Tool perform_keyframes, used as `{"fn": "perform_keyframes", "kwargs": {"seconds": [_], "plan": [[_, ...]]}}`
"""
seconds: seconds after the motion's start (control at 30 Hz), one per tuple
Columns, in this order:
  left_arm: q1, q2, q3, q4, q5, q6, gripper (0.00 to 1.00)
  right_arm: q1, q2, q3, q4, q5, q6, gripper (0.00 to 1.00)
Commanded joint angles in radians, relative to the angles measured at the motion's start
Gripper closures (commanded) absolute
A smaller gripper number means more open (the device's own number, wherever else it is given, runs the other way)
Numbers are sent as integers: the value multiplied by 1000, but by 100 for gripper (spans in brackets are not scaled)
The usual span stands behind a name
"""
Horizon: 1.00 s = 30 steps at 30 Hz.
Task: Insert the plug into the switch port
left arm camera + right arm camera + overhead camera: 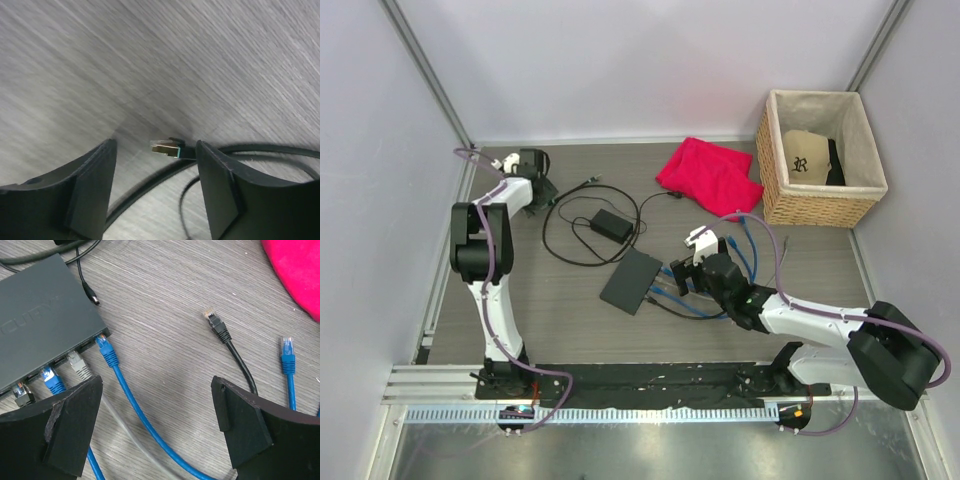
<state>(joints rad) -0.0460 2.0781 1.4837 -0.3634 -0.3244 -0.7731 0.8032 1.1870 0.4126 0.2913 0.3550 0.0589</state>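
The switch (631, 281) is a flat dark grey box lying mid-table; in the right wrist view (40, 320) several blue and grey plugs sit in the sockets along its edge. A loose black plug (215, 321) on a black cord lies on the table to its right. My right gripper (681, 270) is open and empty (156, 390), hovering over a blue cable just right of the switch. My left gripper (534, 172) is at the back left, open (155, 165). A gold-tipped plug (167, 148) on a dark cord lies on the table between its fingers, not held.
A small black power brick (612, 226) with a looped black cord lies behind the switch. A barrel connector (93, 296) lies beside the switch. A loose blue plug (286, 351), a red cloth (710, 175) and a wicker basket (772, 170) are to the right.
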Motion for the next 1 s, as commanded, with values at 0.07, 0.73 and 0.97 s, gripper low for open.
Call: {"fn": "perform_keyframes", "kwargs": {"seconds": [0.07, 0.73, 0.97], "plan": [[3, 62, 72, -63, 94, -58, 39, -2, 5, 12, 66, -7, 13, 3], [17, -64, 7, -28, 90, -103, 100, -2, 8, 18, 55, -34, 15, 4], [9, -145, -74, 70, 76, 87, 62, -2, 5, 23, 49, -57, 16, 5]]}}
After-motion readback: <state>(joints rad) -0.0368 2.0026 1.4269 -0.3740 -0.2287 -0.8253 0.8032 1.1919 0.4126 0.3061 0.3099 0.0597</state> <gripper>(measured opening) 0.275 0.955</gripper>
